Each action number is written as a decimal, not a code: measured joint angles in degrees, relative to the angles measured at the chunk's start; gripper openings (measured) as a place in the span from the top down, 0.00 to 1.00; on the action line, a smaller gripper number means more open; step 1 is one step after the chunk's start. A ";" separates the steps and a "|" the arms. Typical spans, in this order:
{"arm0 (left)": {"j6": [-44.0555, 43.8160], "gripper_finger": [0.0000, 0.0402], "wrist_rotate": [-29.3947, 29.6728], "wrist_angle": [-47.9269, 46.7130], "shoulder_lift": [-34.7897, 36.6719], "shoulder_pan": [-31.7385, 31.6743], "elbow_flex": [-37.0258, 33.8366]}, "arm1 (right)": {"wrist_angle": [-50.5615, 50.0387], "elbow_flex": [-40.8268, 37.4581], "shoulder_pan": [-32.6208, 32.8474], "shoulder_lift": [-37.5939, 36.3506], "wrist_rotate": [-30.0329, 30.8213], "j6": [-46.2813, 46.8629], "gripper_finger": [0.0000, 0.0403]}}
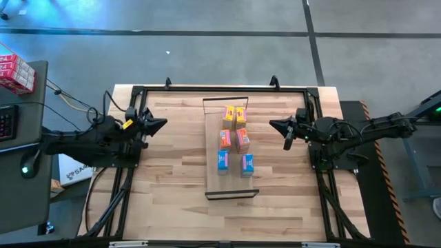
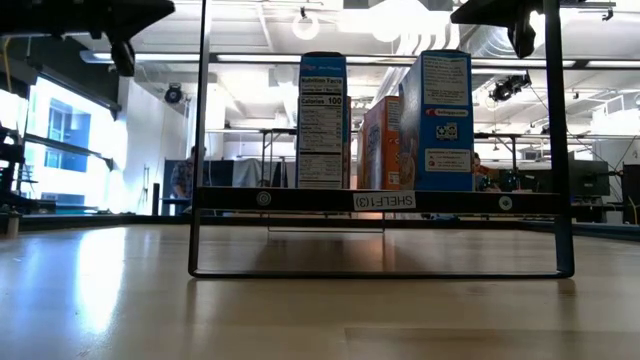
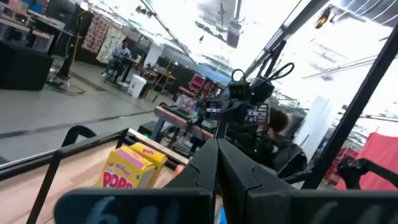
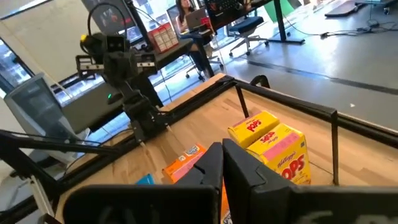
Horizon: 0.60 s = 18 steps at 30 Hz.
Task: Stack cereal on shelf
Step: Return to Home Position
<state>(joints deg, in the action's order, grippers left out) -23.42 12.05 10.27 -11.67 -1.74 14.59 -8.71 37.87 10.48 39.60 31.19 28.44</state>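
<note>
With the six small yellow, orange-pink and blue cardboard cereal boxes (image 1: 242,141) paired on the long light-wood shelf (image 1: 231,184), the dark left gripper (image 1: 157,125) and right gripper (image 1: 277,125), both empty with fingers together, should retreat outward, well clear of them.

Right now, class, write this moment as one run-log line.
cereal: six on shelf | left end effector: shut, clear of shelf | right end effector: shut, clear of shelf
</note>
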 joint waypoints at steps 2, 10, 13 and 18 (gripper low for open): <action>0.15 1.00 -0.21 -0.57 2.66 0.00 -1.33 | 0.02 0.00 0.00 0.00 0.01 0.97 1.00; 0.33 1.00 -0.99 -2.39 11.49 0.02 -5.25 | 0.22 0.00 0.00 0.02 -0.27 3.66 1.00; -0.37 1.00 -0.97 -3.70 11.42 0.02 -5.66 | 0.22 0.00 0.00 0.02 -0.34 4.58 1.00; -0.07 1.00 -0.32 -4.87 11.43 0.02 -5.81 | 0.20 0.00 0.00 0.00 -0.34 4.58 1.00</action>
<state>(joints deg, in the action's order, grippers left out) -23.49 11.73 5.39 -0.24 -1.72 8.77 -8.51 37.87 10.48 39.59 30.85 33.02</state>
